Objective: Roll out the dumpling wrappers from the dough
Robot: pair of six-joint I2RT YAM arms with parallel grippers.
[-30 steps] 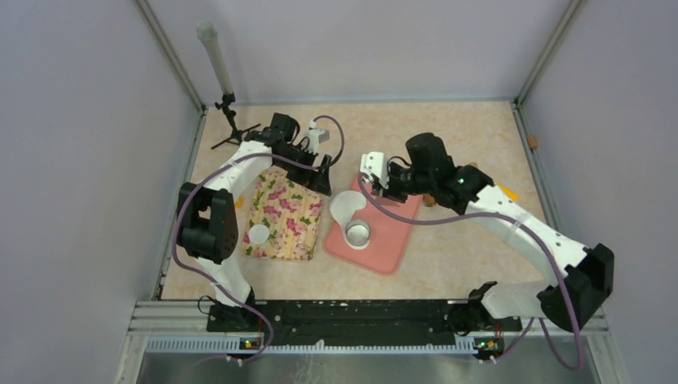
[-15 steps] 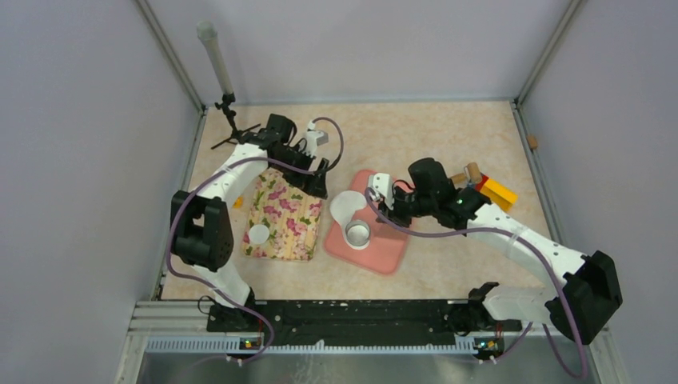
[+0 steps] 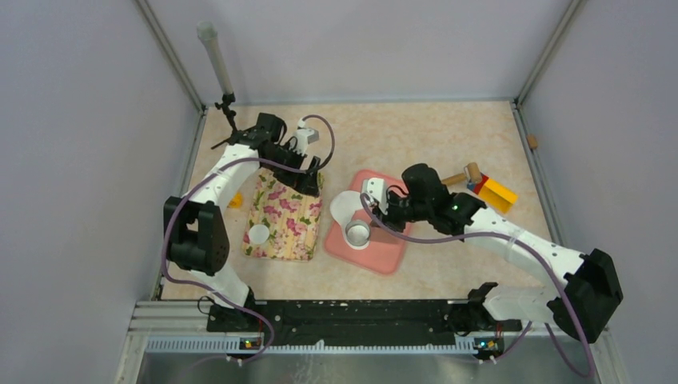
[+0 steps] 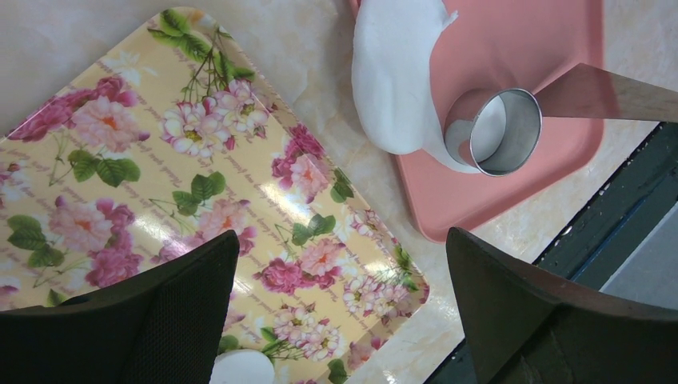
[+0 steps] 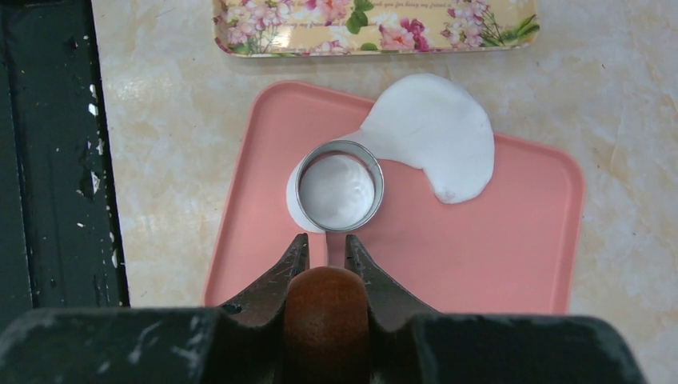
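From above, the left gripper (image 3: 312,171) hangs spread wide over the far end of the floral tray (image 3: 281,226), holding nothing. One dumpling wrapper (image 3: 258,234) lies on that tray near its near left corner. Just right of the tray sits the pink board (image 3: 382,250), with the dough (image 3: 344,206) on its far left part and lapping over the board's edge. The ring cutter (image 3: 357,233) stands on the near end of the dough, and the right gripper (image 3: 382,213) reaches in to it from the right. The left wrist view shows its own fingers (image 4: 172,320) far apart with only the tray's flowers between them. The rim of the wrapper (image 4: 242,369) peeks in at the bottom edge. Farther off, the dough (image 4: 393,74) is an irregular flattened sheet, and the cutter (image 4: 497,132) is set on its tail with a separate tool's metal blade running off to the right. The right wrist view has the right gripper (image 5: 326,245) clamped on that tool's wooden handle (image 5: 326,308) — one finger on each side of the rounded knob. The ring (image 5: 339,186) lies flat on the board and encloses white dough, with a thin margin of dough outside it on the left. The rest of the sheet (image 5: 436,136) spreads up and to the right, beyond the ring.
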